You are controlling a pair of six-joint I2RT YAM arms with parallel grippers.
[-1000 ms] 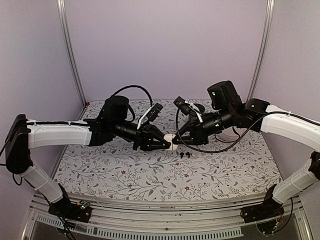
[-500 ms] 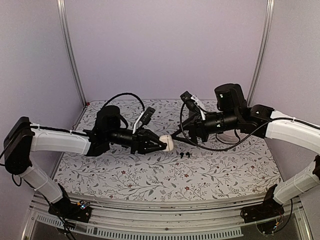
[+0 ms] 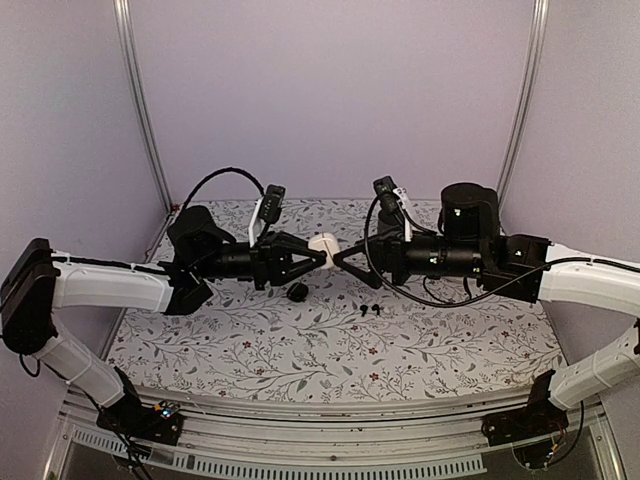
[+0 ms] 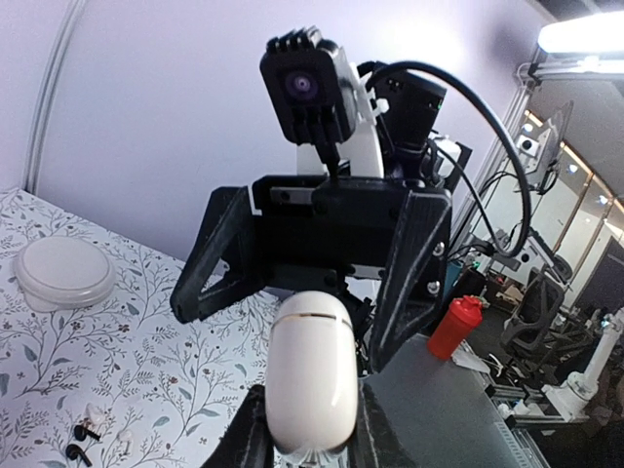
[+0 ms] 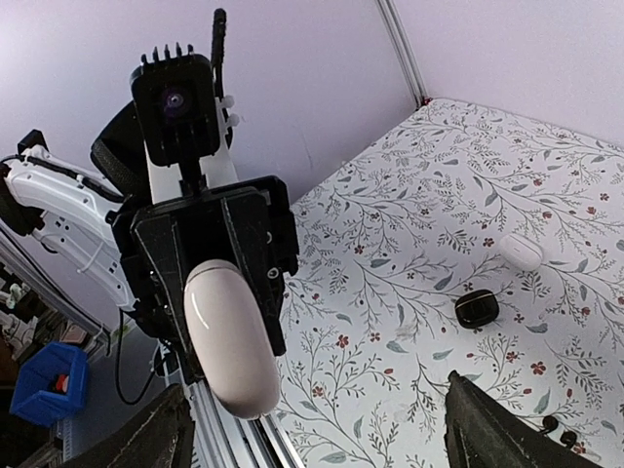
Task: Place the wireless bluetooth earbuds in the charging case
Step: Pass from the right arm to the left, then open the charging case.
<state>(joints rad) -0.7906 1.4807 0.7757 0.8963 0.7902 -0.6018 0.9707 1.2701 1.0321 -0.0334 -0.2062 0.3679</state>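
Earbuds: the black pair (image 3: 370, 310) lies on the bench (image 3: 250, 350), below the grippers and well apart from the case.
Charging case: white pebble (image 3: 322, 245), up in the air above the bench.
Left gripper (image 3: 318, 256): clamped on the charging case.
Right gripper (image 3: 343, 258): jaws spread wide, holding nothing, facing the case just beside it.
Black round case (image 3: 297, 291): on the bench under the left gripper.

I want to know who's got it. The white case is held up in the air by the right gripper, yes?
No. The white case is held up in the air by the left gripper, not the right. The left wrist view shows it pinched there; the right gripper faces it, open.
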